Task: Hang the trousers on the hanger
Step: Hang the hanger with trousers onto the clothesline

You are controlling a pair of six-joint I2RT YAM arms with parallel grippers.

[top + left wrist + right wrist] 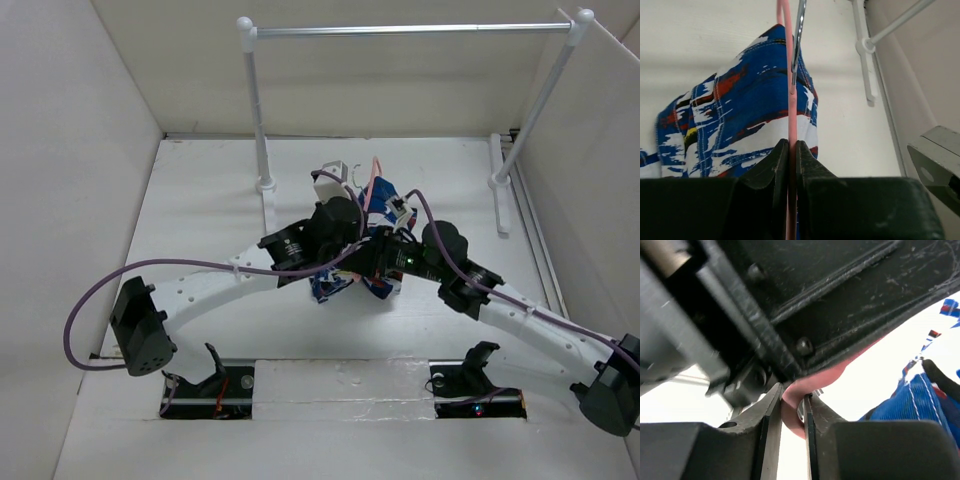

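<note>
The blue-and-white print trousers (pixel 735 115) hang bunched over the thin pink hanger (pixel 789 100), held up above the table middle in the top view (pixel 382 203). My left gripper (pixel 789 150) is shut on the hanger's pink bar, with the trousers just beyond the fingertips. My right gripper (pixel 791 400) is shut on a curved pink part of the hanger (pixel 805 387), right under the left arm's black body; blue fabric (pixel 920 405) shows to its right. In the top view both grippers (pixel 362 255) meet at the bundle, which they mostly hide.
A silver rail (pixel 410 30) on white posts (pixel 257 110) stands at the back of the table; its right post and foot (pixel 867 47) show in the left wrist view. White walls close in left, right and back.
</note>
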